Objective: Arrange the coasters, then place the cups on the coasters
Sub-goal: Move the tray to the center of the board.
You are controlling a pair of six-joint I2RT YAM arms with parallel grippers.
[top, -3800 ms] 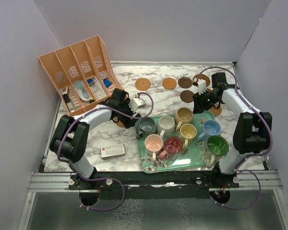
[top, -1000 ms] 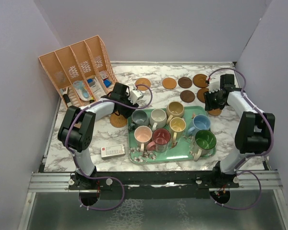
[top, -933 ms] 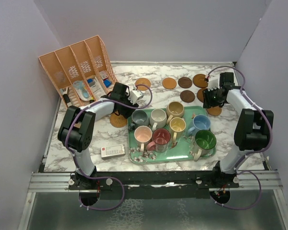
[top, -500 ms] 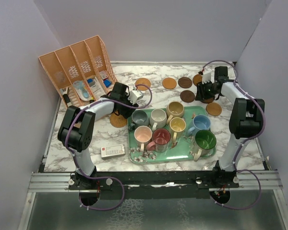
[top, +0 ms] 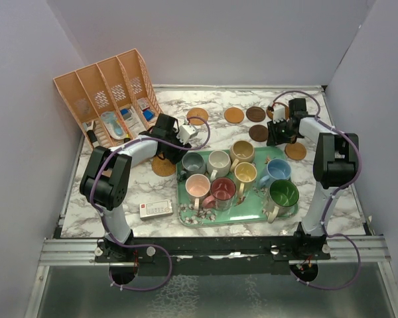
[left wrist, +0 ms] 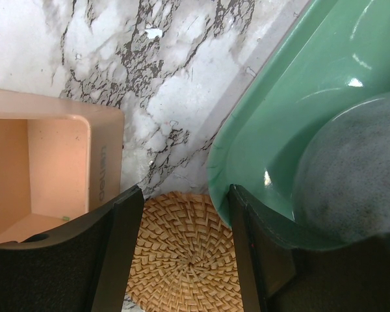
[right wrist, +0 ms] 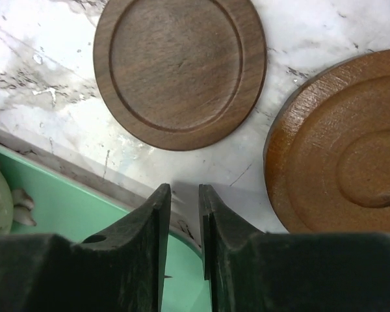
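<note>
The left gripper (left wrist: 185, 201) hangs low over the woven coaster (left wrist: 182, 250), jaws half spread and empty. It stands between the orange organizer (left wrist: 45, 162) and the rim of the green tray (left wrist: 260, 123). That stance looks chosen to come down on the disc and drag it clear of the tray edge it almost touches. Whether the fingers (left wrist: 120, 240) touch the weave cannot be told.

In the overhead view, all 8 cups sit on the tray: grey (top: 194, 162), pink (top: 198, 187), cream (top: 219, 161), red (top: 223, 190), tan (top: 242, 151), yellow (top: 244, 173), blue (top: 276, 170) and green (top: 283, 193). None is on a coaster yet, which fits arranging the discs first.

Farther right, the right gripper (right wrist: 182, 195) points at bare marble. It is between a dark brown coaster (right wrist: 180, 71) and a lighter brown coaster (right wrist: 338, 156), just off the tray's corner. Its jaws are narrow and grip nothing. This is probably a pushing pose for nudging a disc sideways.

Compared with 3.8 seconds ago, the tray lies farther left and back. Over the last second the left arm has not moved. The right arm has swung back and leftward, uncovering the tan coaster (top: 295, 151), and its jaws have narrowed.
</note>
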